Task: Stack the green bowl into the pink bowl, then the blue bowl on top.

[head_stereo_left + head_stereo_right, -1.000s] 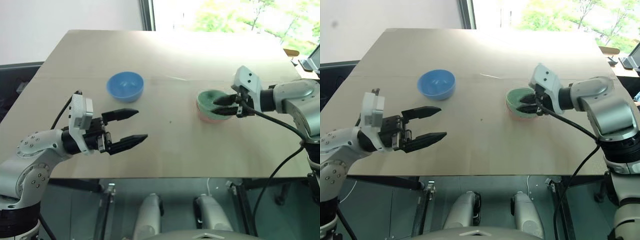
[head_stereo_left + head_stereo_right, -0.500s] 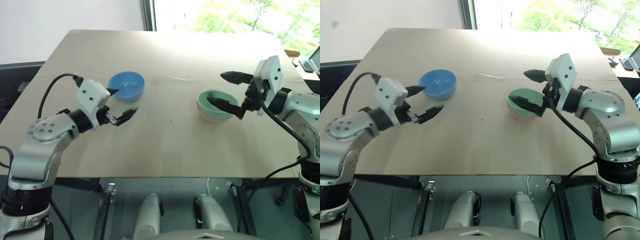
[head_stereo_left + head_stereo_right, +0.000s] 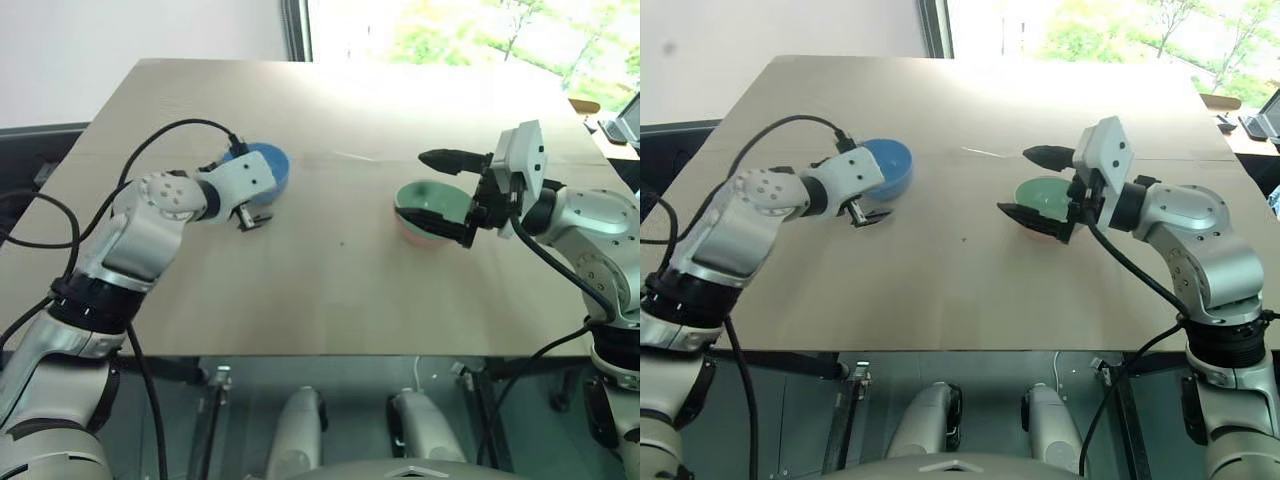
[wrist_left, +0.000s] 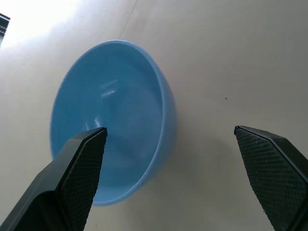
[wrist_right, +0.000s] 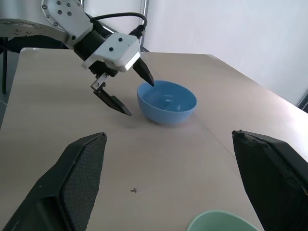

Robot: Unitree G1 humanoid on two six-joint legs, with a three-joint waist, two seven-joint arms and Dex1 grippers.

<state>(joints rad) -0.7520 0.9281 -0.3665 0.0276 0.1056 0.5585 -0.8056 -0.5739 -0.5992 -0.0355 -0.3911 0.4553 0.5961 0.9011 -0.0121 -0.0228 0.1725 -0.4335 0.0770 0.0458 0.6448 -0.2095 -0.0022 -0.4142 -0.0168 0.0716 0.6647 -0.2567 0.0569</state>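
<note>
On the left of the table (image 3: 330,290), the left gripper (image 5: 129,89) is spread wide at the blue bowl (image 4: 113,120), one finger over its rim, the other on the bare wood beside it. Right of centre, the green bowl (image 3: 430,203) sits nested in the pink bowl (image 3: 412,232); the right gripper (image 3: 447,197) hangs open just above them, holding nothing. The pale wooden top stands before a bright window (image 3: 470,30). A second ago the left gripper was well short of the blue bowl and the right was down inside the green one.
</note>
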